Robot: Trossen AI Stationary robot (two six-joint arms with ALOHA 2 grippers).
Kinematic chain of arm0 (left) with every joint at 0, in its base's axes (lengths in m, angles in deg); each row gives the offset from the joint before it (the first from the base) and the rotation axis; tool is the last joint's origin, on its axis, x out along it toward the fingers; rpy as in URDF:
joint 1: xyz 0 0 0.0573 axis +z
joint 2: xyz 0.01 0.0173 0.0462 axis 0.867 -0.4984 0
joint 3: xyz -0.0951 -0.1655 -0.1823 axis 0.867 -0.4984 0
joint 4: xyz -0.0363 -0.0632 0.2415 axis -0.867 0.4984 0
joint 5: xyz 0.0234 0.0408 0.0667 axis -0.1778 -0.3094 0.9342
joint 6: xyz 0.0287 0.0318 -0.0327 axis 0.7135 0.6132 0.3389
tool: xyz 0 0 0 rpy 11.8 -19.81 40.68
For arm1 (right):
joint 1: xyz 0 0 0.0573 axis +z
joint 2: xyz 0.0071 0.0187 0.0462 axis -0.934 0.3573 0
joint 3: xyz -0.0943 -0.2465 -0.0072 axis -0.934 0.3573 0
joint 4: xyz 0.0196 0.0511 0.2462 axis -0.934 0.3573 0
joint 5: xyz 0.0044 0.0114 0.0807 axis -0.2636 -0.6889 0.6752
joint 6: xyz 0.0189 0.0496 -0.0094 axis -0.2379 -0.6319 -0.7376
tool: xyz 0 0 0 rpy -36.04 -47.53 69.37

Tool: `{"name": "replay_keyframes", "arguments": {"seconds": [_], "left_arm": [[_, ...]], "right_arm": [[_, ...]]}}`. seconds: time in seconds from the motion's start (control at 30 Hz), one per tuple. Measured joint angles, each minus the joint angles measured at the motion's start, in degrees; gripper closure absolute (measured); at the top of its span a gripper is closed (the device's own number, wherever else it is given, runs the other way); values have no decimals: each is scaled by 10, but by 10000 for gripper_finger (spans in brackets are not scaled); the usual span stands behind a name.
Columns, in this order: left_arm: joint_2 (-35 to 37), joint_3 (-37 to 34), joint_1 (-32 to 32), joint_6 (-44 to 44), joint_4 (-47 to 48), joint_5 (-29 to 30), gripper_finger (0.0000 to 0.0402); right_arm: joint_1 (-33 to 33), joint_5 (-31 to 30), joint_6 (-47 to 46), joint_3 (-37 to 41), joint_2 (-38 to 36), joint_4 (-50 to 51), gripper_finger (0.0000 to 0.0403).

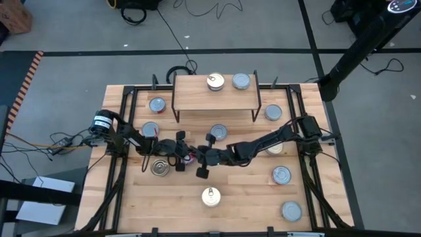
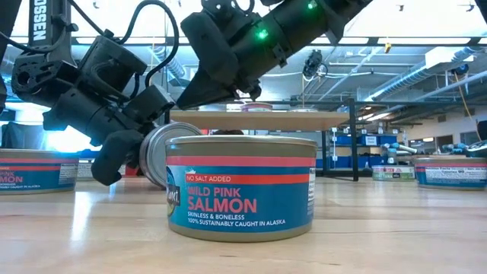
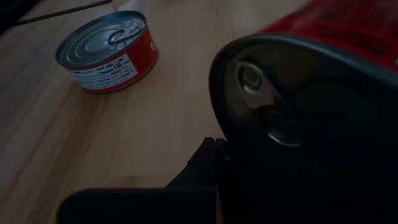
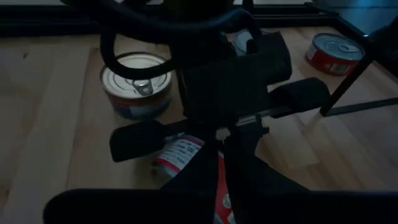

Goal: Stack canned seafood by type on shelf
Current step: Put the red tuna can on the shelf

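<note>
Wooden slatted tabletop, scattered tins, grey floor beyond

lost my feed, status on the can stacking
left pincer shut beside a red can, mid-table. right pincer close beside it. shelf holds two cans. loose can lies before the shelf.

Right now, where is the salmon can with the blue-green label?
In the low view the salmon can stands upright, front and centre on the table, before the shelf.
</note>
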Motion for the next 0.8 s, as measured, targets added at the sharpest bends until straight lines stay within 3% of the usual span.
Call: {"name": "replay_keyframes", "arguments": {"seconds": [0.5, 0.8], "left_arm": [[2, -1, 0, -2, 19, 49, 401], [85, -1, -1, -16, 138, 95, 401]], "right_arm": [[-5, 3, 14, 0, 0, 53, 344], [-7, 3, 30, 0, -2, 66, 334]]}}
